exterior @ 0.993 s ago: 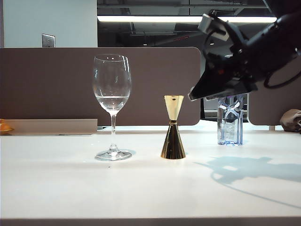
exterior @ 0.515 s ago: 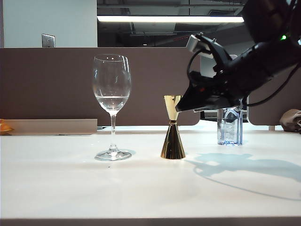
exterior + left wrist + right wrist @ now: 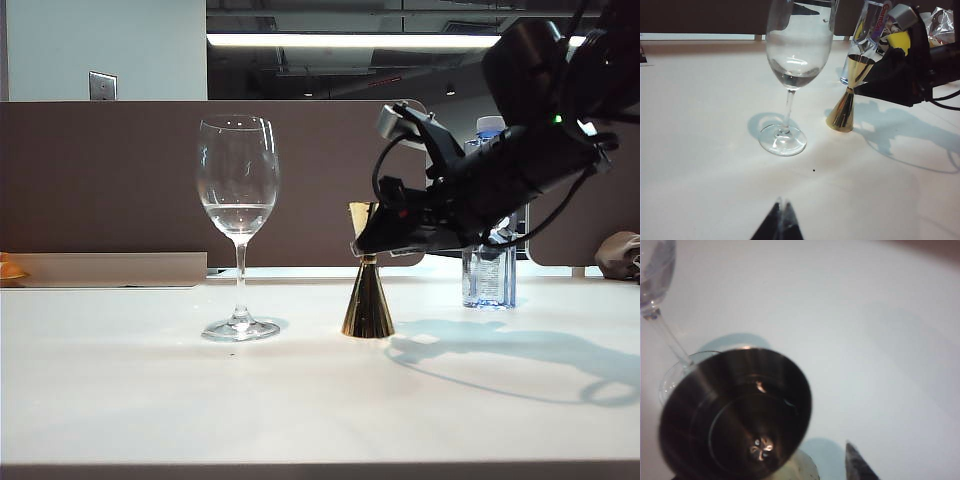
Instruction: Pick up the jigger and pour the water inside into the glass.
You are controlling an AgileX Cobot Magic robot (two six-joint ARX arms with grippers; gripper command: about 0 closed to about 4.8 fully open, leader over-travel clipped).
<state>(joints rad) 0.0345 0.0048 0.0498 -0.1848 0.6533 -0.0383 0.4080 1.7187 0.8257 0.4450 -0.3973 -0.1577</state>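
The right gripper (image 3: 362, 243) hangs at the jigger's (image 3: 367, 290) upper cup, jaws spread wide with nothing clamped; one fingertip (image 3: 857, 464) shows beside the cup's open mouth. The gold, mirror-bright hourglass jigger stands upright on the white table (image 3: 300, 400), just right of the stemmed wine glass (image 3: 238, 225), which holds a little clear water (image 3: 238, 216). Behind stands a blue-capped plastic bottle (image 3: 489, 270); its label cannot be read. The left gripper (image 3: 780, 222) hovers near the glass, tips pressed together.

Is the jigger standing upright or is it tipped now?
Upright. The jigger stands on its wide base on the table, not lifted; the right tool is at its upper cup.
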